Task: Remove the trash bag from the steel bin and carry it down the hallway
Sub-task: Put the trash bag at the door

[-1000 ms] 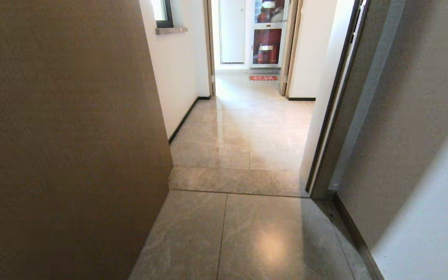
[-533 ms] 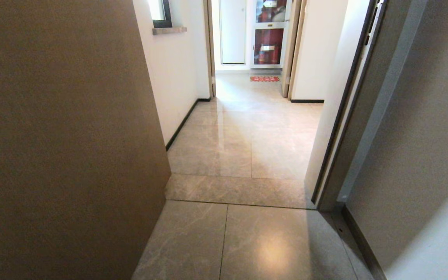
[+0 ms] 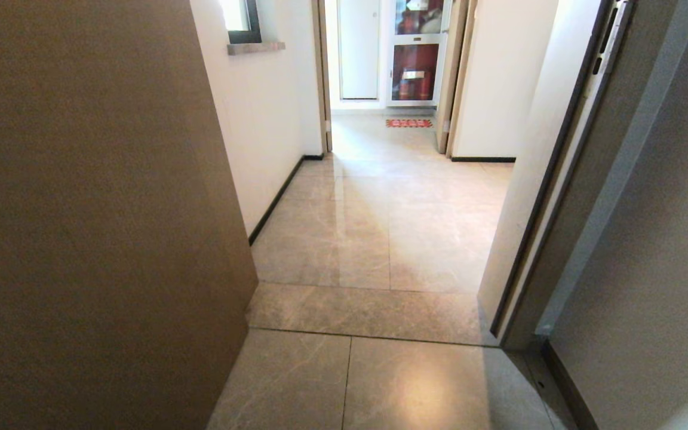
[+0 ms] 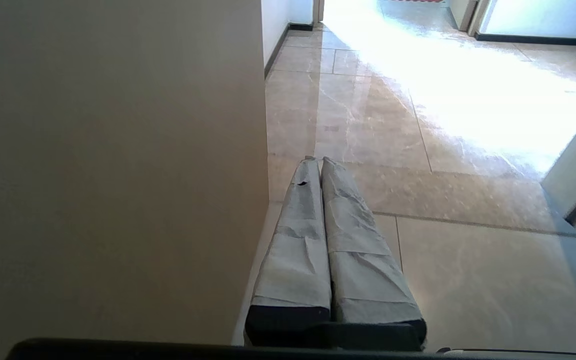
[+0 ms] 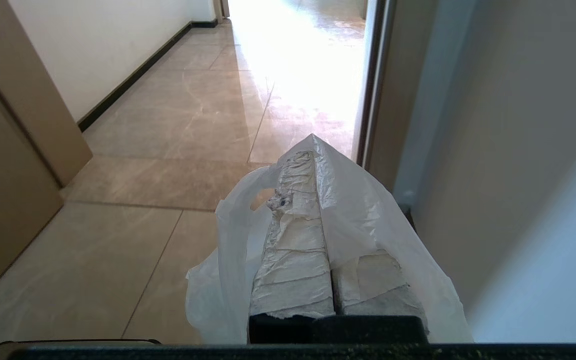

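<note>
In the right wrist view, the thin white trash bag (image 5: 368,215) drapes over my right gripper (image 5: 313,155), which is shut on it, and hangs down both sides of the tape-wrapped fingers (image 5: 295,250). My left gripper (image 4: 318,161) is shut with nothing in it, close beside a brown door panel (image 4: 118,175). Neither gripper shows in the head view. The hallway (image 3: 380,227), with glossy beige tiles, runs straight ahead beyond a floor threshold strip (image 3: 368,310). The steel bin is out of view.
A brown door (image 3: 93,209) fills the left side. A door frame (image 3: 559,179) and grey wall (image 3: 648,269) close the right. A white wall with a black baseboard (image 3: 275,200) lines the hallway's left. A red mat (image 3: 408,123) and a glass cabinet (image 3: 414,71) lie at the far end.
The whole head view has shifted: the threshold strip and doorway have slid lower and closer, so the camera has moved forward toward the hallway. Nothing else differs.
</note>
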